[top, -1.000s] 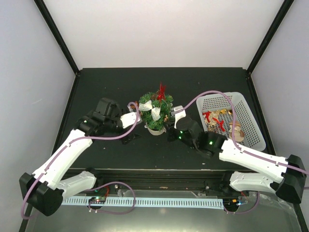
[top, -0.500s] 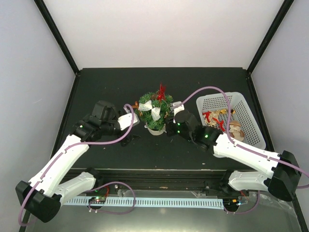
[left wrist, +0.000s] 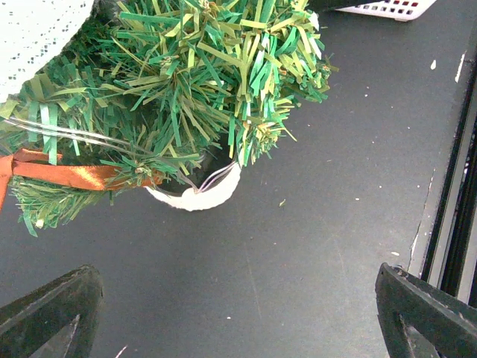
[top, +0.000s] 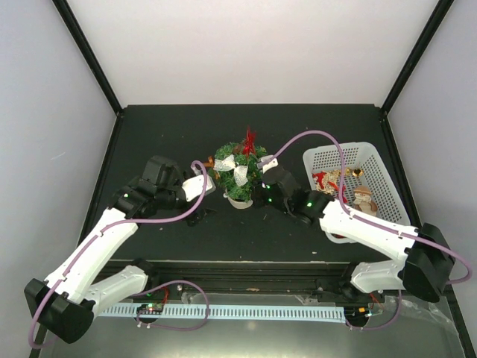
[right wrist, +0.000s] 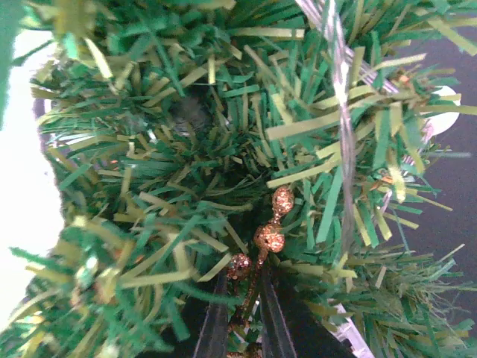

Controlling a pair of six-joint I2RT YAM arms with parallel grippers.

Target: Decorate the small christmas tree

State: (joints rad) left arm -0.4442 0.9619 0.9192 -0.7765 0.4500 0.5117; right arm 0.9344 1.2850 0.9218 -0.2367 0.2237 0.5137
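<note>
The small christmas tree (top: 238,173) stands mid-table in its cream-white pot (top: 240,201), with white bows and a red topper on it. My right gripper (right wrist: 244,313) is pressed into the tree's right side, shut on a gold glitter berry sprig (right wrist: 265,237) whose beads poke among the needles. In the top view the right gripper (top: 260,195) touches the tree. My left gripper (top: 203,188) is open and empty just left of the tree; its wrist view shows the green branches (left wrist: 194,82), an orange ribbon (left wrist: 67,175) and the pot (left wrist: 197,198).
A white lattice basket (top: 384,168) at the right holds red and gold ornaments (top: 335,183) and a small figure (top: 363,198). The table's near edge rail (left wrist: 455,194) runs along the front. Purple cables arc over both arms.
My right gripper has shifted only slightly at the tree's right side, still shut on the gold sprig. My left gripper has barely moved beside the tree.
</note>
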